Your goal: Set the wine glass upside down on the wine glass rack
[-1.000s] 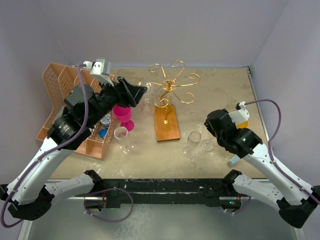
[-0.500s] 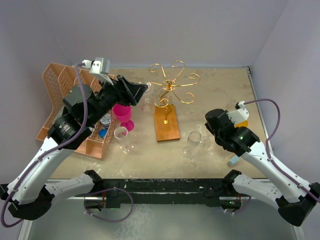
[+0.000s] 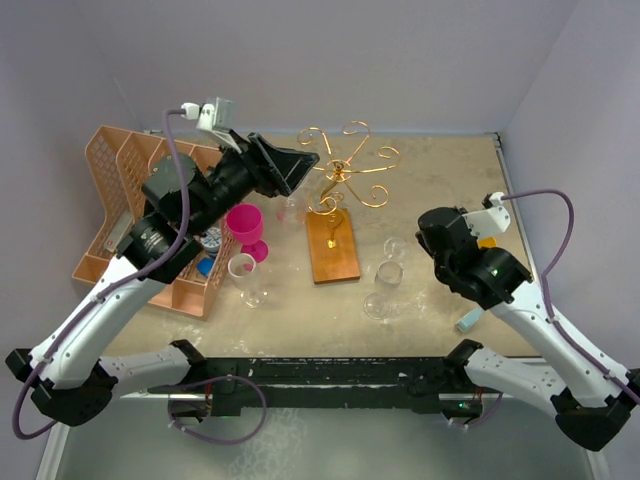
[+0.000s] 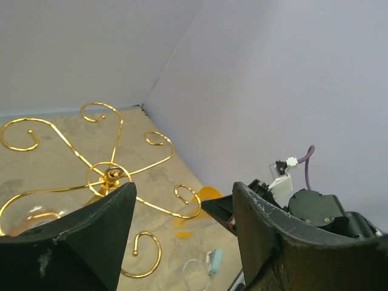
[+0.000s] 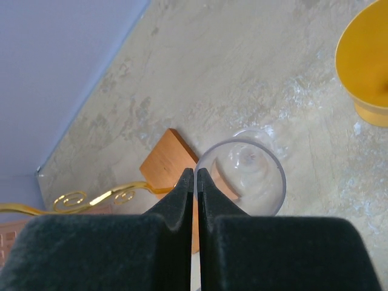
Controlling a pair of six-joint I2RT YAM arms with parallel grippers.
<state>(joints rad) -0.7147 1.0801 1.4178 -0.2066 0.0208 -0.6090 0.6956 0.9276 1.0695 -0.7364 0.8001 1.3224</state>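
Right claw (image 5: 195, 173): fingers pressed together on the near rim of the glass (image 5: 242, 179). The wall sits in the slit between them, so I record it as gripped.

Glass: to the right of the rack (image 3: 345, 172), mouth toward my wrist camera, stem running away from it toward the table. Its long axis is about upright, mouth up. Not yet inverted.

Rack: ahead and to the left of my right claw, beyond the corner of its base (image 3: 333, 245). The spirals are well apart from the glass.

Left claw (image 4: 183, 189): jaws wide, nothing between them, hanging just left of the rack's centre, much nearer to it than my right.

Judgement: the carry goes left and away from me. The glass must turn end over end before its foot can enter a spiral.
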